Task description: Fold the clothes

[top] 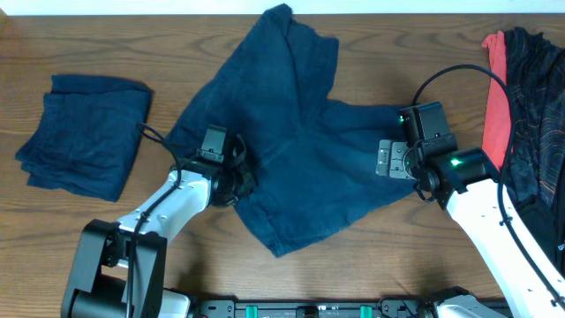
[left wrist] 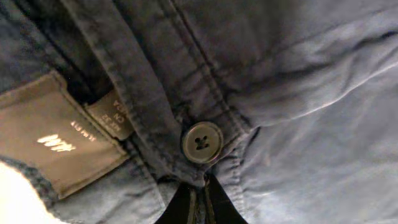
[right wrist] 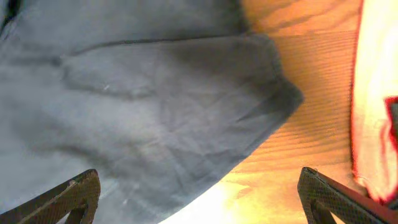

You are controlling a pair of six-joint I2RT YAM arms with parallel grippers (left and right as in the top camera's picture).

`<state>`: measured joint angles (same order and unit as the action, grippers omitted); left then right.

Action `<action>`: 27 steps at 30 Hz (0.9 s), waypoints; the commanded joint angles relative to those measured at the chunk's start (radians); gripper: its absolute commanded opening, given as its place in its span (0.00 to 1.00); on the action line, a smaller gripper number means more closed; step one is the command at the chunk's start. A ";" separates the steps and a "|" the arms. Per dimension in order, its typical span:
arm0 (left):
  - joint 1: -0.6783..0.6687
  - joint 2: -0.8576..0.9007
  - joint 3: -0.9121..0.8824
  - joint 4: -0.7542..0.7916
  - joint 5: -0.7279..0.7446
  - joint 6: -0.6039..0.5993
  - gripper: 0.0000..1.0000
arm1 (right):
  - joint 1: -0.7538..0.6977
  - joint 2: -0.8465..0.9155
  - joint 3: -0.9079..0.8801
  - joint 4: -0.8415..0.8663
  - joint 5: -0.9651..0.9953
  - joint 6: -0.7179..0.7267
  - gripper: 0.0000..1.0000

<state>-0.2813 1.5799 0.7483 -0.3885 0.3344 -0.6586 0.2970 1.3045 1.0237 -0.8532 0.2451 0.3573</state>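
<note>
The dark navy shorts [top: 291,132] lie spread and rumpled across the middle of the table. My left gripper [top: 240,175] is at their left edge, shut on the waistband fabric. In the left wrist view its gripper [left wrist: 200,202] pinches a fold just below a dark button [left wrist: 201,142], beside a tan label [left wrist: 56,140]. My right gripper [top: 389,162] stands open over the shorts' right edge. In the right wrist view the gripper [right wrist: 202,202] has one fingertip [right wrist: 78,196] above the navy cloth [right wrist: 155,106] and the other above bare wood.
A folded navy garment [top: 84,132] lies at the far left. A coral-red garment [top: 495,93] and a blackish speckled one [top: 538,106] are piled at the right edge, close to my right arm. Wooden tabletop [top: 371,256] shows in front.
</note>
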 commanded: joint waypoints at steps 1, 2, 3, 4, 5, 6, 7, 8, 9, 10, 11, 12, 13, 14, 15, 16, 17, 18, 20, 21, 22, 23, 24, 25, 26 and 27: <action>0.021 -0.075 0.016 -0.144 -0.016 0.144 0.06 | -0.024 -0.003 0.003 -0.003 0.075 0.029 0.99; 0.033 -0.100 0.024 -0.198 -0.035 0.166 0.06 | -0.036 -0.002 0.003 -0.003 0.079 0.029 0.99; 0.046 -0.127 0.031 -0.245 -0.056 0.180 0.06 | -0.053 0.000 0.003 -0.003 0.080 0.030 0.99; 0.061 -0.161 0.036 -0.287 -0.087 0.184 0.06 | -0.068 0.002 0.003 -0.003 0.080 0.031 0.99; 0.074 -0.193 0.037 -0.310 -0.117 0.183 0.06 | -0.084 0.005 0.003 -0.004 0.075 0.031 0.99; 0.087 -0.223 0.037 -0.322 -0.143 0.183 0.06 | -0.104 0.009 0.003 -0.003 0.061 0.031 0.99; 0.097 -0.249 0.037 -0.326 -0.165 0.183 0.06 | -0.119 0.014 0.003 -0.003 0.047 0.031 0.99; 0.106 -0.276 0.037 -0.325 -0.177 0.183 0.06 | -0.136 0.021 0.003 -0.003 0.027 0.031 0.99; 0.112 -0.294 0.037 -0.322 -0.179 0.183 0.06 | -0.149 0.029 0.003 -0.003 0.013 0.023 0.99; 0.116 -0.309 0.037 -0.321 -0.179 0.183 0.06 | -0.164 0.040 0.003 -0.003 0.000 0.003 0.98; 0.118 -0.318 0.037 -0.322 -0.180 0.183 0.06 | -0.176 0.052 0.003 -0.004 -0.007 -0.010 0.98; 0.119 -0.321 0.037 -0.325 -0.187 0.183 0.06 | -0.188 0.065 0.003 -0.004 -0.010 -0.018 0.96; 0.119 -0.321 0.037 -0.330 -0.195 0.183 0.06 | -0.204 0.081 0.003 -0.004 -0.011 -0.020 0.95; 0.119 -0.319 0.036 -0.336 -0.199 0.183 0.06 | -0.218 0.097 0.003 -0.004 -0.014 -0.022 0.93; 0.119 -0.315 0.035 -0.345 -0.202 0.183 0.06 | -0.235 0.116 0.003 -0.003 -0.026 -0.026 0.91; 0.119 -0.312 0.035 -0.356 -0.209 0.183 0.06 | -0.249 0.134 0.003 0.001 -0.043 -0.037 0.90; 0.119 -0.311 0.035 -0.370 -0.223 0.179 0.06 | -0.263 0.154 0.003 0.005 -0.063 -0.048 0.90; 0.119 -0.310 0.035 -0.387 -0.247 0.169 0.06 | -0.279 0.179 0.003 0.011 -0.082 -0.052 0.90; 0.119 -0.310 0.035 -0.426 -0.313 0.150 0.06 | -0.309 0.229 0.003 0.024 -0.126 -0.052 0.90; 0.119 -0.310 0.035 -0.441 -0.343 0.149 0.06 | -0.323 0.256 0.003 0.032 -0.158 -0.058 0.90; 0.119 -0.310 0.035 -0.452 -0.366 0.149 0.06 | -0.334 0.280 0.003 0.041 -0.190 -0.074 0.90; 0.119 -0.310 0.035 -0.458 -0.383 0.149 0.06 | -0.342 0.303 0.003 0.051 -0.225 -0.093 0.90; 0.119 -0.310 0.035 -0.459 -0.389 0.150 0.06 | -0.349 0.329 0.003 0.062 -0.270 -0.121 0.90; 0.119 -0.310 0.035 -0.459 -0.388 0.149 0.06 | -0.351 0.352 0.003 0.072 -0.307 -0.145 0.90; 0.119 -0.310 0.035 -0.459 -0.388 0.149 0.06 | -0.351 0.375 0.003 0.082 -0.343 -0.172 0.90; 0.119 -0.310 0.035 -0.459 -0.388 0.149 0.06 | -0.348 0.399 0.003 0.091 -0.383 -0.197 0.90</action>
<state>-0.1673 1.2663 0.7639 -0.8402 0.0128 -0.5003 -0.0467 1.6550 1.0237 -0.7746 0.0238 0.2562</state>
